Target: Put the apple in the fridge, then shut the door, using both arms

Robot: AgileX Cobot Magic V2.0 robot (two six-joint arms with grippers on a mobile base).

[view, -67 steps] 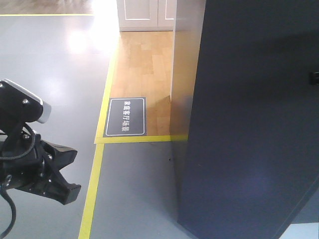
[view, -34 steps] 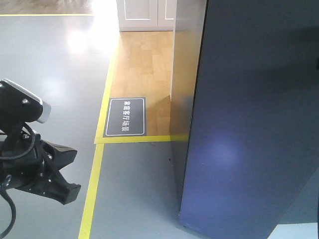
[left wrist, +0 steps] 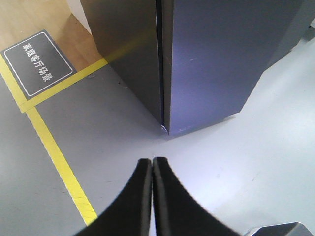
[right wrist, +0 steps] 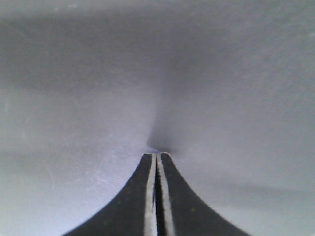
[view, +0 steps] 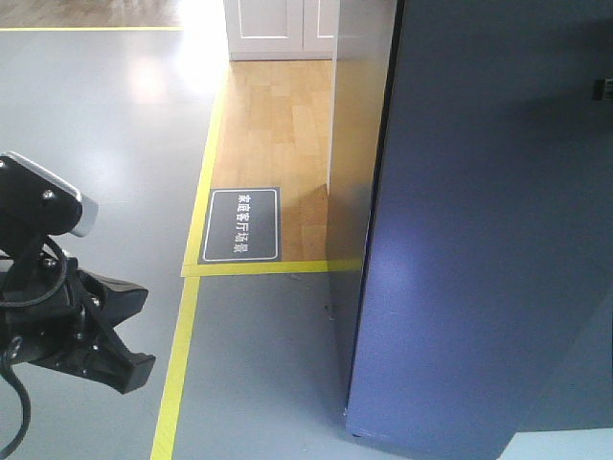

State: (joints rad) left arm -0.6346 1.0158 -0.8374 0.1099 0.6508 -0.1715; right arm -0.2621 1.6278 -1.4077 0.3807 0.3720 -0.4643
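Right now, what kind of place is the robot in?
Probably a mock home zone in an indoor test lab, not a real kitchen. Yellow floor tape borders a wood-floor patch, a dark floor sign with Chinese text labels the zone, and a dark grey fridge stands at its edge.

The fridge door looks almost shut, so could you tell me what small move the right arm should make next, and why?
Probably a little more forward push: the shut right gripper has its tips against the door, and the left wrist view shows the door's free edge still standing out from the fridge.
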